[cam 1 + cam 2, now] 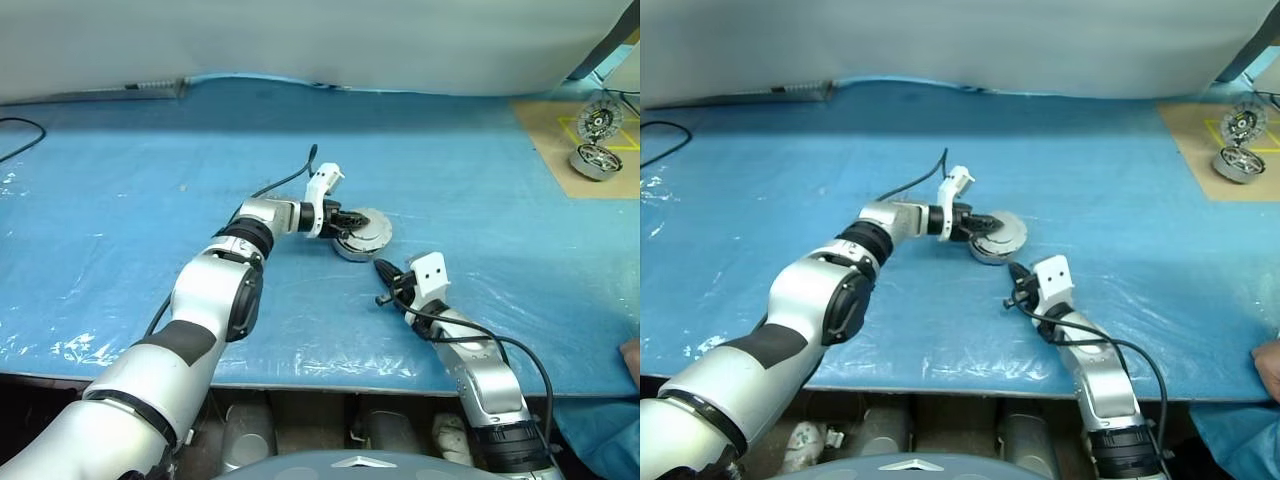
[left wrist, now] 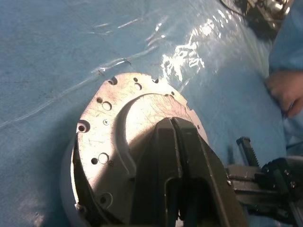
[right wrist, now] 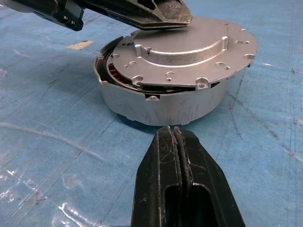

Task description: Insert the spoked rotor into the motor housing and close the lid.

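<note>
Left tool (image 3: 161, 19), fingers together, flat atop the lid (image 3: 184, 52)

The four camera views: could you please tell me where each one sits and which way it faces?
Left eye view: on the head, looking forward and down over both arms at the blue table.
Right eye view: beside it, same scene.
Left wrist view: on the left wrist, along the shut left end effector resting on the lid.
Right wrist view: on the right wrist, along the shut right end effector toward the motor housing.
Both wrist views share the lid.
</note>
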Tool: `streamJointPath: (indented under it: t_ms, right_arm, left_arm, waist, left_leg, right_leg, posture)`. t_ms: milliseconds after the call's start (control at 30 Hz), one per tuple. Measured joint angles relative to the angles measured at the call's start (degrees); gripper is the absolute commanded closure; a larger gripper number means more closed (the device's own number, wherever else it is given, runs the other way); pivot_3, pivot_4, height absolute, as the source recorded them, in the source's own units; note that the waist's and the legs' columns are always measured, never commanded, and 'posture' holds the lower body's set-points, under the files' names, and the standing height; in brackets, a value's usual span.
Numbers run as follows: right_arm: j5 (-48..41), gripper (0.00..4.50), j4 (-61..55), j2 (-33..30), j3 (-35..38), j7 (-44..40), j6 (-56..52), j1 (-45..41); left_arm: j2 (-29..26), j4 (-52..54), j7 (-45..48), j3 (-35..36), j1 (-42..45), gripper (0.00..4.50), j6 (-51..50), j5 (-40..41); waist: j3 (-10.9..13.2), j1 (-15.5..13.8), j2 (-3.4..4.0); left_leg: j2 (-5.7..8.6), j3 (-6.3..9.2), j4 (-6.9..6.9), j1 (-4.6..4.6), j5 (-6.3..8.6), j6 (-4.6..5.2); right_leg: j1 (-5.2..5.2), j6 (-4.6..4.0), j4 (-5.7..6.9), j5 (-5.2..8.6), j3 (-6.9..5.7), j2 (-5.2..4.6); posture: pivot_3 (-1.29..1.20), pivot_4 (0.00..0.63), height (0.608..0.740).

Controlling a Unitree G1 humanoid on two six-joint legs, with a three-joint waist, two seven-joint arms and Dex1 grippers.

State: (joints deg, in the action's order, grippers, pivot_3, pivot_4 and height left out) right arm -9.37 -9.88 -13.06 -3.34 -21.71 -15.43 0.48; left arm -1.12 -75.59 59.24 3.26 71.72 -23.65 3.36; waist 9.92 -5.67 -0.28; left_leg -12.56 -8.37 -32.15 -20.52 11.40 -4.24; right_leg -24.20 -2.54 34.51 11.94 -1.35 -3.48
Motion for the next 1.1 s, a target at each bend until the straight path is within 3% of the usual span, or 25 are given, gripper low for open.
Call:
streamJointPath:
  t_ms: [233,367,633,733,900,1100]
  right_arm:
    - [0.0,4.50,-0.3,0.1,0.0,0.5,0.0,0.6]
    - [0.0,4.50,-0.4,0.2,0.0,0.4,0.0,0.6]
    - [0.0,4.50,-0.2,0.2,-0.2,-0.7,0.0,-0.2]
    - [0.0,4.50,0.2,0.2,-0.3,-1.3,0.0,-0.6]
    - [0.0,4.50,0.3,-0.1,-0.3,-2.1,-0.1,-0.9]
    - [0.0,4.50,0.4,-0.3,-0.3,-2.9,-0.1,-1.3]
  left_arm:
    - [-2.6,0.6,4.2,2.6,-0.1,4.48,1.7,2.0]
    - [-5.6,6.1,4.4,5.7,-2.4,4.48,5.0,4.8]
    - [-6.7,30.7,-4.2,5.8,-25.2,4.48,16.1,6.1]
    - [-6.2,44.8,-10.0,4.4,-35.6,4.48,19.7,5.4]
    - [-4.5,61.2,-16.2,1.5,-49.5,4.48,18.8,5.8]
    - [-4.3,69.3,-19.4,-1.5,-54.6,4.48,15.1,7.0]
  waist:
    - [0.1,0.1,-0.02]
    - [0.1,0.1,0.00]
    - [0.1,0.2,-0.02]
    - [0.1,0.4,-0.01]
    - [0.1,0.6,-0.01]
    - [0.1,1.0,0.00]
  left_leg:
    - [0.05,0.00,0.05,0.02,0.00,0.00]
    - [0.06,-0.01,0.25,0.02,0.00,0.00]
    - [-0.07,-0.01,0.45,-0.16,0.00,0.01]
    - [-0.16,-0.04,0.46,-0.14,0.01,0.02]
    - [-0.22,-0.10,0.48,-0.10,0.01,0.02]
    - [-0.22,-0.14,0.46,-0.07,0.01,0.02]
  right_leg:
    - [0.02,0.00,-0.05,0.00,-0.01,-0.04]
    - [0.02,-0.01,-0.20,-0.01,-0.03,-0.04]
    - [0.00,-0.02,-0.47,-0.02,-0.17,0.03]
    - [0.00,-0.04,-0.52,-0.02,-0.17,0.06]
    - [-0.02,-0.05,-0.53,-0.01,-0.15,0.10]
    - [-0.02,-0.04,-0.53,-0.01,-0.13,0.10]
  posture:
    - [0.00,0.150,0.740]
    - [0.00,0.150,0.740]
    - [0.00,0.150,0.740]
    - [0.00,0.150,0.740]
    - [0.00,0.150,0.740]
    - [0.00,0.150,0.740]
